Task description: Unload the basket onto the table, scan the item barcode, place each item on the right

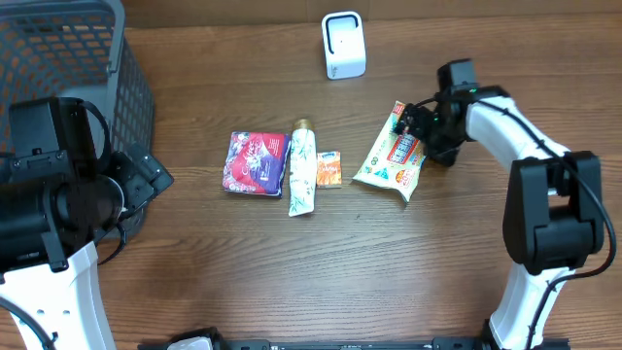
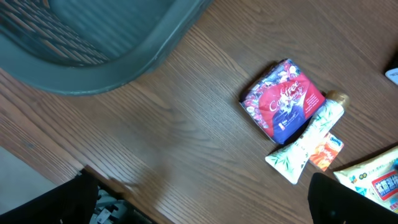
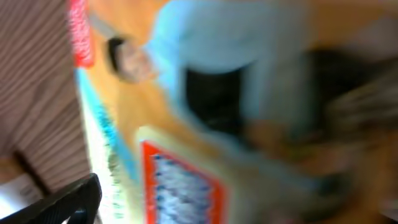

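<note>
Overhead: crinkled yellow-and-green, red-labelled packet (image 1: 389, 167) flat on table (image 1: 437, 258).

You had one basket (image 1: 134, 89), one white scanner (image 1: 343, 45), one red packet (image 1: 256, 163), one tube (image 1: 302, 170), one orange sachet (image 1: 328, 168) and one snack bag (image 1: 389, 165).

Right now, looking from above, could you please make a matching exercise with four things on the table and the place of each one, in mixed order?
Things:
1. basket
2. scanner
3. snack bag
4. orange sachet

Places:
A. at the right claw
B. far left corner
C. between the tube and the snack bag
D. far edge, near the middle

Pairs: 1-B, 2-D, 3-A, 4-C
</note>
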